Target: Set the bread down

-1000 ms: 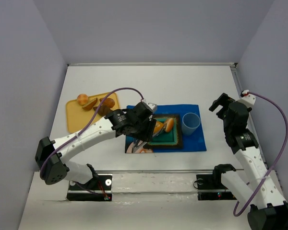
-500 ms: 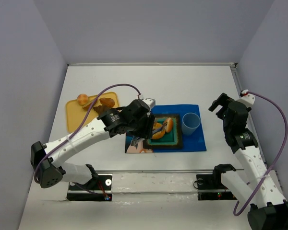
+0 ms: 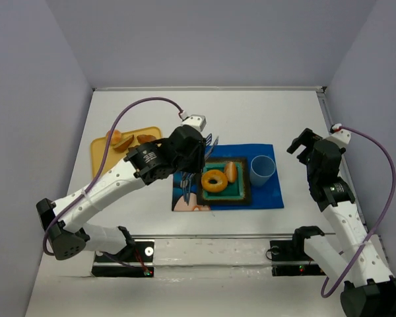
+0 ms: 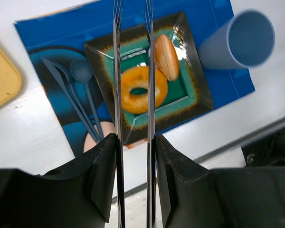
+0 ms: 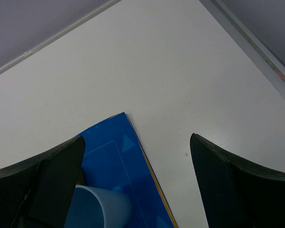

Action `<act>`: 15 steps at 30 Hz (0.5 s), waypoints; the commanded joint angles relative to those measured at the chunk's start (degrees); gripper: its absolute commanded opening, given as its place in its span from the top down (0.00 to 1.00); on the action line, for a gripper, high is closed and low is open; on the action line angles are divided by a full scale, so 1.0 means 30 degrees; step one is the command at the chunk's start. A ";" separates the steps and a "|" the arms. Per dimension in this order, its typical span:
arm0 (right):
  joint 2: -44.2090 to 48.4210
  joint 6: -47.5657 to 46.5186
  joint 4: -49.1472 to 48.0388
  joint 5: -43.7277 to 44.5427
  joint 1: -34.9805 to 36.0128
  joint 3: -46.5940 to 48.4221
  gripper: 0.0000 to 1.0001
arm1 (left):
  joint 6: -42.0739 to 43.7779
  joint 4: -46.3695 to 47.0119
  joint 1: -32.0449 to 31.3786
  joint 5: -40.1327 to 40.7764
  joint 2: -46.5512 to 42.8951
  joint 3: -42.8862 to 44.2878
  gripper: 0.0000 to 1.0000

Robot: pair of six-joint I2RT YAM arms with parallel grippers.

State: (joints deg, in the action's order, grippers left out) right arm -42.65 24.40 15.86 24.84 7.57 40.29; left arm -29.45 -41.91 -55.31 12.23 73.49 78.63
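The bread is a ring-shaped bagel and an oval roll. Both lie on the square teal plate. My left gripper hovers above the plate's left side. It is shut on thin metal tongs. The tongs' two arms stand a little apart with nothing between them; the bagel shows far below them. My right gripper is open and empty, over bare table to the right of the mat.
The plate rests on a blue placemat with printed cutlery. A light blue cup stands to the right of the plate. A yellow tray with other food pieces lies at the left.
The bagel has left the tongs and now lies flat on the plate. My left gripper has risen, and the tongs' arms have narrowed. The right arm has not moved.
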 commanded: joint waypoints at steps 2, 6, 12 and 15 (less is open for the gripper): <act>0.0302 -0.0108 -0.0803 0.0011 -0.0034 -0.0013 0.03 | -0.0815 0.2191 0.1178 0.3683 -0.0153 -0.0193 0.56; 0.0244 -0.0107 -0.0804 -0.0018 -0.0034 -0.0013 0.03 | -0.1170 0.2631 0.2643 0.4740 -0.0094 -0.0925 0.56; 0.0009 -0.0078 -0.0833 0.0040 -0.0034 0.0016 0.03 | 0.0205 0.4737 0.4693 0.4742 0.0725 -0.1601 0.57; -0.0225 -0.0078 -0.0803 0.0244 -0.0034 0.0045 0.03 | 0.1786 0.7602 0.5573 0.4130 0.1921 -0.1543 0.54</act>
State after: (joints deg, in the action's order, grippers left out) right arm -42.81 24.40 15.86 24.84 7.57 40.29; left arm -29.02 -31.20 -41.01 23.66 76.01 73.97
